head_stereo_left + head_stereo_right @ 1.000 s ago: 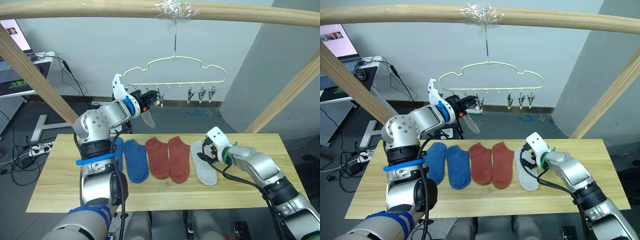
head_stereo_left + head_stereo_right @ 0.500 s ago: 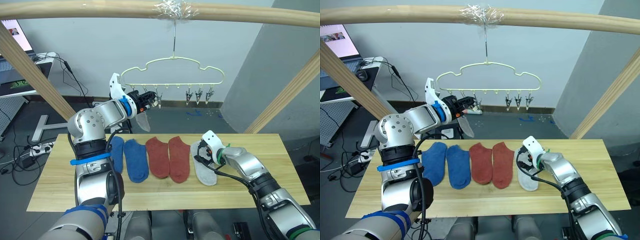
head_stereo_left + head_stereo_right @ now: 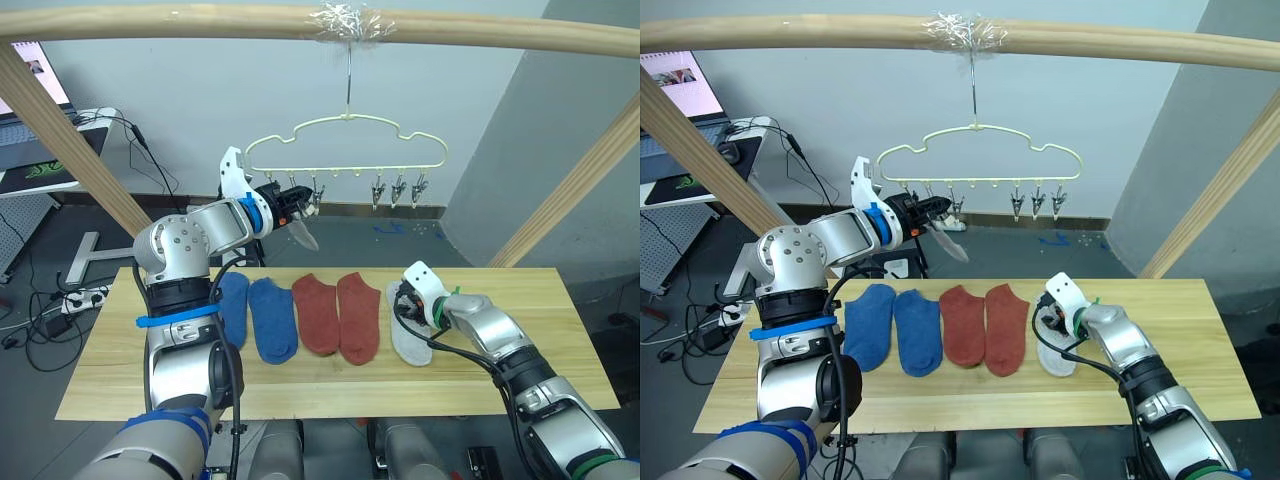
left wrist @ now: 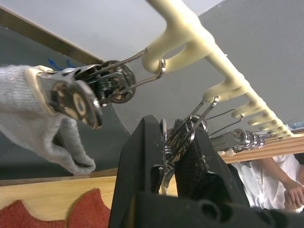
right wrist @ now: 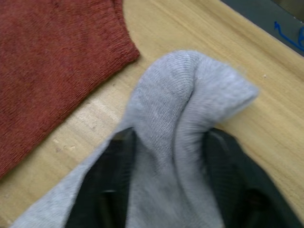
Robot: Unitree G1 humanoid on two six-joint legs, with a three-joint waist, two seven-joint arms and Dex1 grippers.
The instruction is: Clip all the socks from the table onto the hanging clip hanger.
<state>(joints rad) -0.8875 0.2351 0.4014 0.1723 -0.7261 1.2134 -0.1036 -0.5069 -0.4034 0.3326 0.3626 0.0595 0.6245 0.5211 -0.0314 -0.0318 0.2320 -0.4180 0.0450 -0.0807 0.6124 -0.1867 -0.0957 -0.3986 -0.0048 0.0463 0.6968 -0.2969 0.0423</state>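
Socks lie in a row on the table [image 3: 120,370]: two blue socks [image 3: 255,315], two red socks [image 3: 338,315], and one grey sock [image 3: 408,338] whose top end is pinched between the right gripper's [image 5: 164,185] fingers. Another grey sock [image 3: 303,235] hangs from a clip on the clip hanger [image 3: 345,150]. The left gripper [image 4: 167,156] is up at the hanger, squeezing a metal clip [image 4: 183,135] next to that hanging sock.

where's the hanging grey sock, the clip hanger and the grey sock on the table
hanging grey sock [image 3: 303,236], left eye view, mid-fabric below its clip
clip hanger [image 3: 345,119], left eye view, top of the wire frame under the hook
grey sock on the table [image 3: 409,345], left eye view, lower flat part
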